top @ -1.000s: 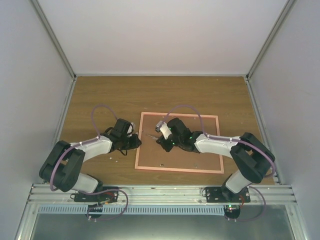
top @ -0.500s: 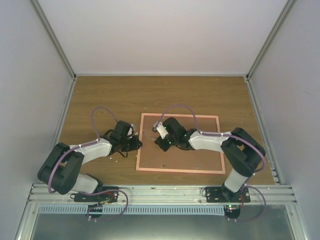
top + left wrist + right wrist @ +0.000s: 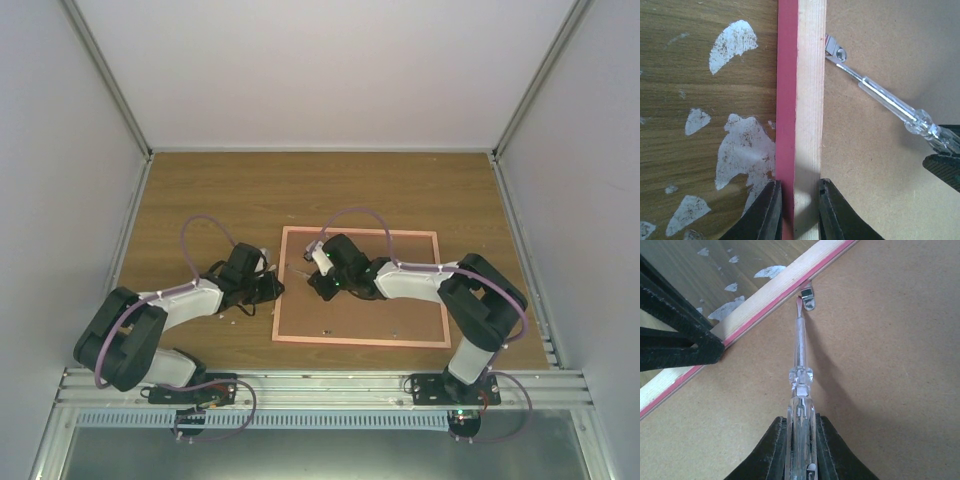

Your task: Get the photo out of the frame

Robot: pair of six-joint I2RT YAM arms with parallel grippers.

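Slippage is your risk: the right tool (image 3: 801,440), closed tight on the screwdriver (image 3: 800,355), could skid off the clip (image 3: 807,299) and gouge the backing (image 3: 880,365). Your left tool (image 3: 797,210) pinches the frame's (image 3: 807,100) left rail; the frame lies face down mid-tabletop (image 3: 300,190), photo hidden beneath. Only the wrist views show the clip; overhead it's too small to make out.

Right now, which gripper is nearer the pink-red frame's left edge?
Left. The left gripper clamps the pink-red picture frame's edge; the right gripper sits over the brown fibreboard backing, holding a clear screwdriver.
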